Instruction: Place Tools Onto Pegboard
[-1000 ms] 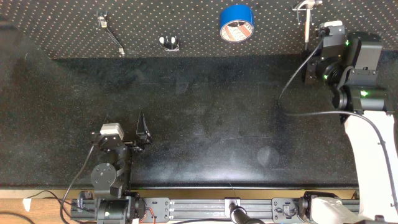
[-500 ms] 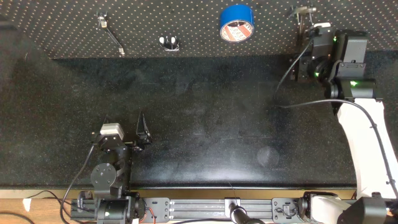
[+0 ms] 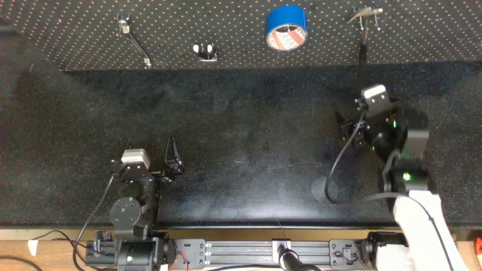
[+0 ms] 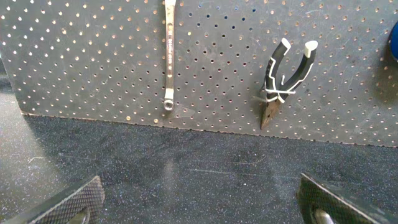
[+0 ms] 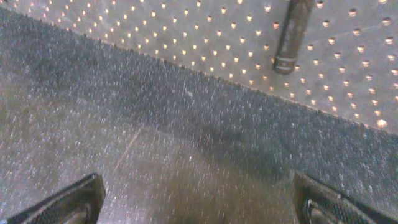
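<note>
The left gripper [image 3: 172, 156] and right gripper [image 3: 349, 126] are open and empty, in front of the pegboard [image 3: 226, 30]. A bump could knock the hammer [image 3: 362, 36] off it.

Even, soft light (faint sheen on tabletop [image 3: 320, 188])

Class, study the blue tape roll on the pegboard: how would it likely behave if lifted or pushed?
The blue tape roll is a round ring, so on edge it would probably roll; laid flat it should stay put. Its thick wound band looks stiff, unlikely to flop or crush. It is hollow, so probably light for its size.
</note>
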